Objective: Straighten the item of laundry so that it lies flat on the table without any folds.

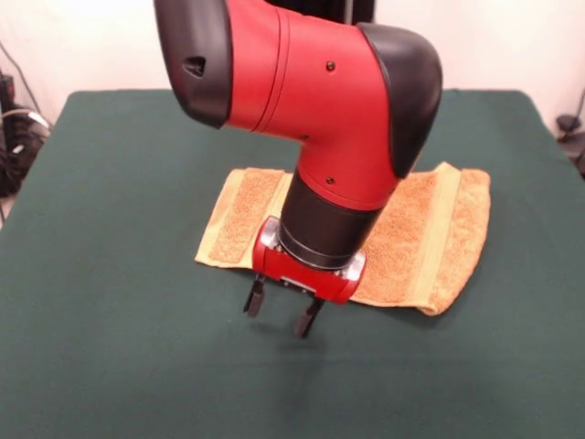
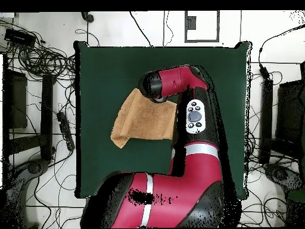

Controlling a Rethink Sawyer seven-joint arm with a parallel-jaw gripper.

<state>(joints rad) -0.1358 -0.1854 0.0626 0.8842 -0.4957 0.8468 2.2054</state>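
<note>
Here, in the front view, we read from left to right. First we meet bare dark green felt-like cloth covering the large rectangular table (image 1: 101,274), with tangled black cables (image 1: 16,146) at nine o'clock beyond its edge. Next we reach the small orange-tan terry hand towel (image 1: 239,215), spread near the table's centre; one woven band runs close to its left end and another close to its right end, where the edge looks rolled over at about four o'clock. Across the towel's middle stands the red and black robot arm (image 1: 311,101), entering from twelve o'clock and hiding the cloth behind it. At the arm's lower end we see the gripper (image 1: 282,309), its two dark fingers (image 1: 254,297) set apart with nothing between them, pointing down over bare green cloth just beside the towel's near edge; we cannot tell whether the tips touch the table.

From overhead, the towel (image 2: 143,119) lies left of the table's (image 2: 226,77) centre, one corner at seven o'clock drawn to a point, while the arm (image 2: 179,83) covers its right edge and hides the gripper.
</note>
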